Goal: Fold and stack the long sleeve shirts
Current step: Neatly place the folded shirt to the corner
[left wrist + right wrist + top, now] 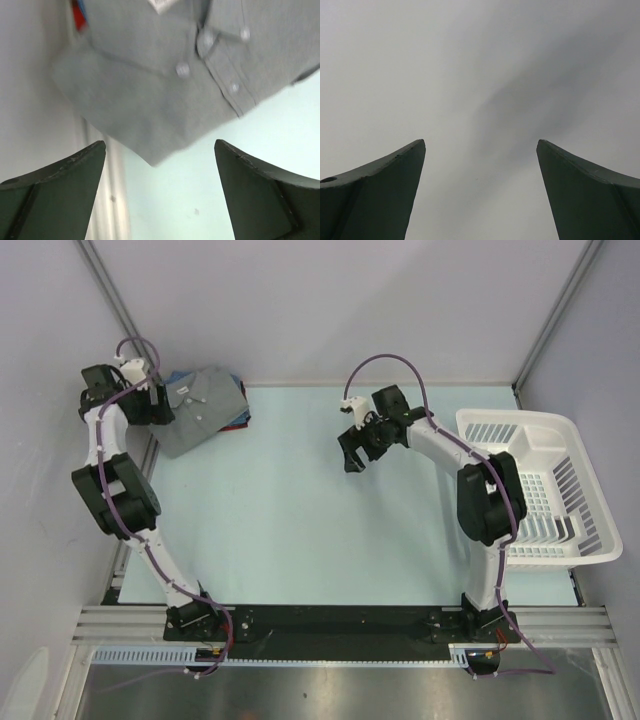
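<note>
A folded mid-grey shirt lies on top of a stack at the table's far left corner. Edges of a blue shirt and a dark red shirt show under it on its right side. My left gripper is open and empty, just left of the stack. In the left wrist view the grey shirt with its collar and buttons fills the top, and a red edge shows at upper left. My right gripper is open and empty above the table's middle; its wrist view shows only blank surface.
A white slatted plastic basket stands at the right edge of the table beside the right arm. Grey walls close in the table at the back and both sides. The left arm's elbow hangs over the left edge.
</note>
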